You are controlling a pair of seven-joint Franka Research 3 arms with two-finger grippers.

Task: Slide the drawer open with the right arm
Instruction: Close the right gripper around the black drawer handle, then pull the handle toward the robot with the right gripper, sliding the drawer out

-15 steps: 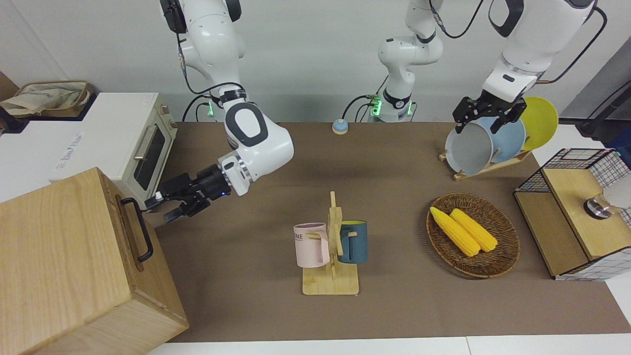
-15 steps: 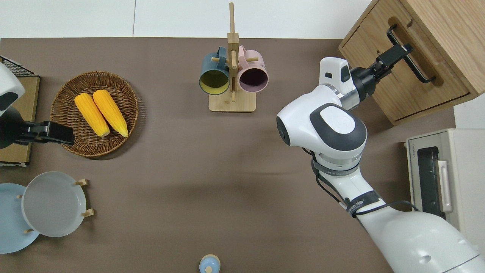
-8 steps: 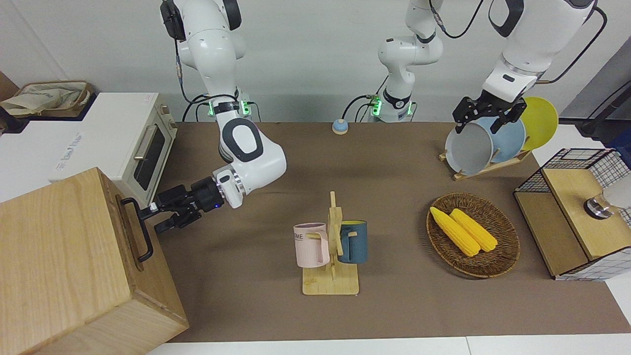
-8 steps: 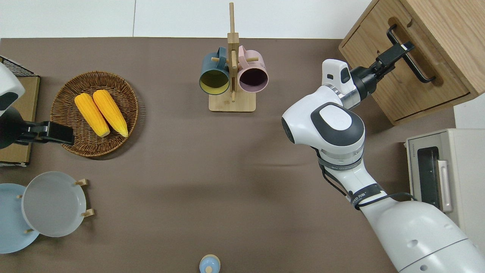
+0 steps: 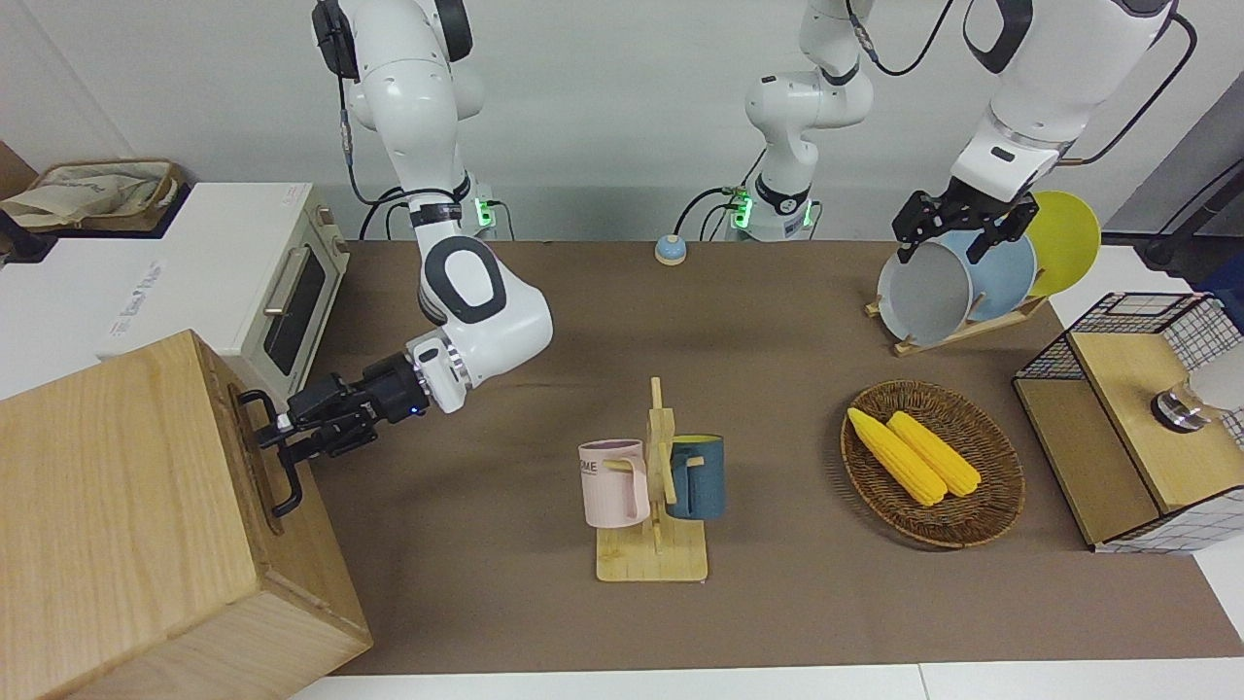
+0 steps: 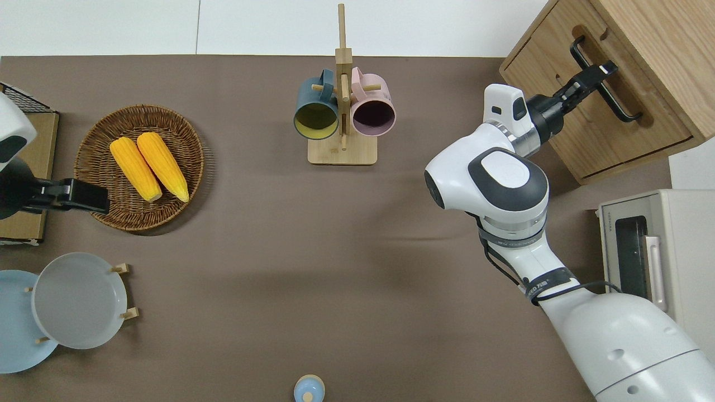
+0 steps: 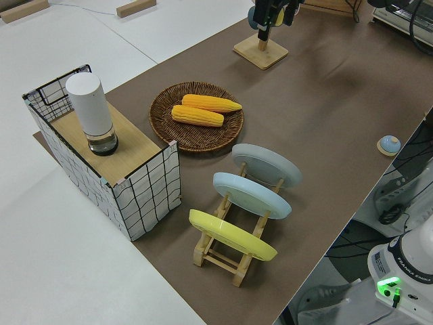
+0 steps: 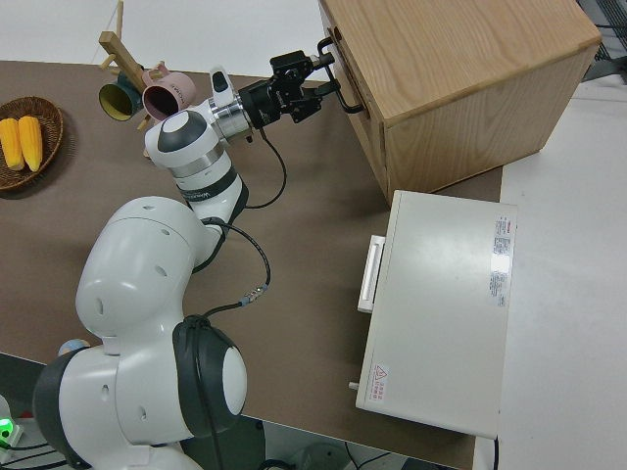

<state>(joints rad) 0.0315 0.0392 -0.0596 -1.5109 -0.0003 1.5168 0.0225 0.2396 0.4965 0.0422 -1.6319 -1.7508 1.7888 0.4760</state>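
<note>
I have the right gripper at the drawer handle, fingers apart around the bar; left arm parked.

The right arm is glossy white with dark grey oval joint caps, a black cable along its forearm, a black banded collar, and black jaws.
</note>
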